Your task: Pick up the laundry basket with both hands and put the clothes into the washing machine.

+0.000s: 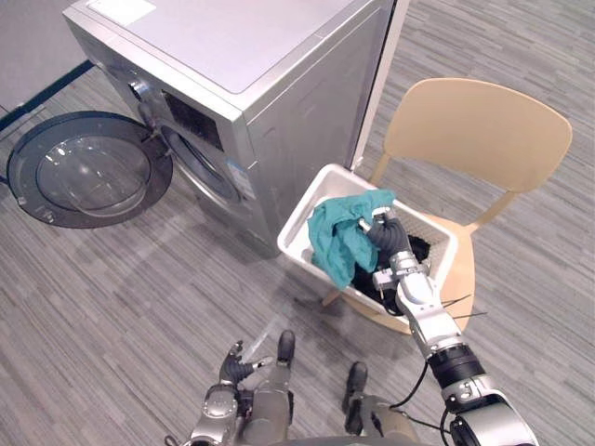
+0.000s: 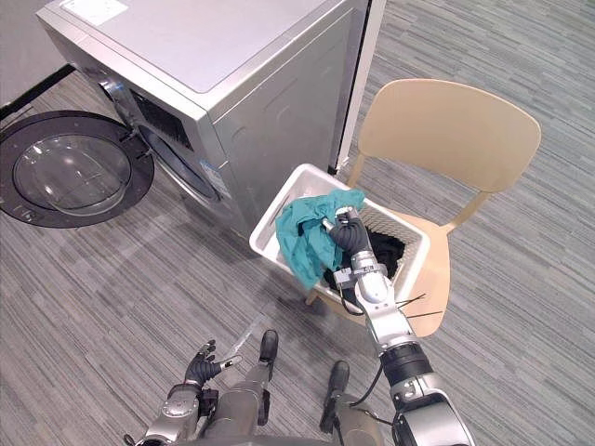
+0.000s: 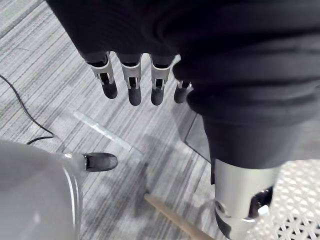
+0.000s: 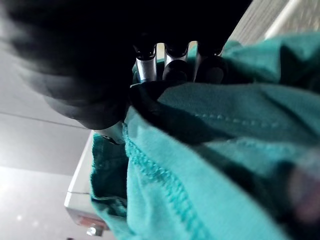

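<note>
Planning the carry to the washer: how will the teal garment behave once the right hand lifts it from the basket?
Probably floppy: the teal garment hangs in folds from the right hand, draping over the rim of the basket. Likely light, since one hand's curled fingers hold it. Its trailing end may snag on the rim.

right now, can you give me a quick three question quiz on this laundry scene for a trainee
1. True or false: the washing machine has its round door shut.
2. Multiple choice: the white laundry basket rests on A) the floor, B) the wooden chair, C) the top of the machine.
3. What colour is the garment that the right hand grips over the basket?

Key
1. False: the door hangs wide open.
2. B.
3. Teal.
</note>
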